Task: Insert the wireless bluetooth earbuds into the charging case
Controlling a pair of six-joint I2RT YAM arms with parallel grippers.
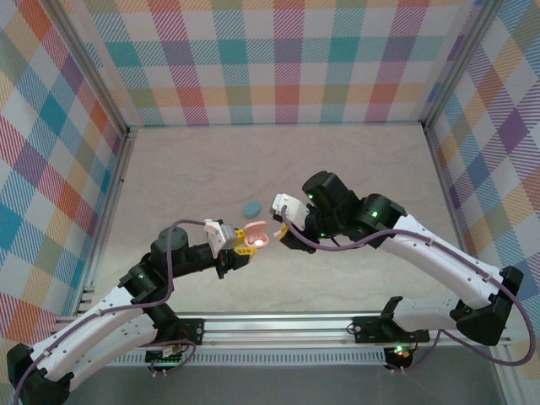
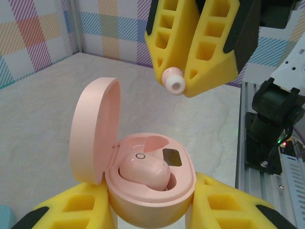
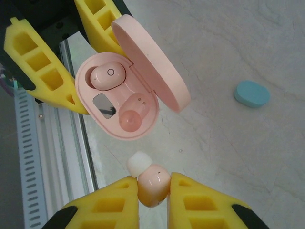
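While left gripper [image 1: 246, 245] clamps the open pink case [image 2: 183, 188], seated earbud [image 2: 143, 171] inside, I see right gripper [image 3: 153, 191] pinching second earbud [image 3: 153, 183] just above it; blue case [image 3: 251, 93] beyond on marbled table [image 1: 354, 169], plaid walls [image 1: 278, 59].

**Mostly plastic, shiny and dull**

The pink case [image 2: 147, 195] and the earbud inside it [image 2: 143, 172] are smooth, glossy plastic with bright reflections. The second earbud [image 3: 153, 187] is the same glossy pink, with a white, matt, rubber-like tip [image 3: 137, 163]. The left pincer [image 2: 150, 210] and the right pincer [image 3: 153, 193] have matt yellow plastic fingers [image 3: 109, 210]. The blue case [image 3: 251, 93] looks satin. The worktop [image 1: 354, 169] is matt, with a pale marble pattern. The rail [image 1: 278, 325] is ribbed bare metal.
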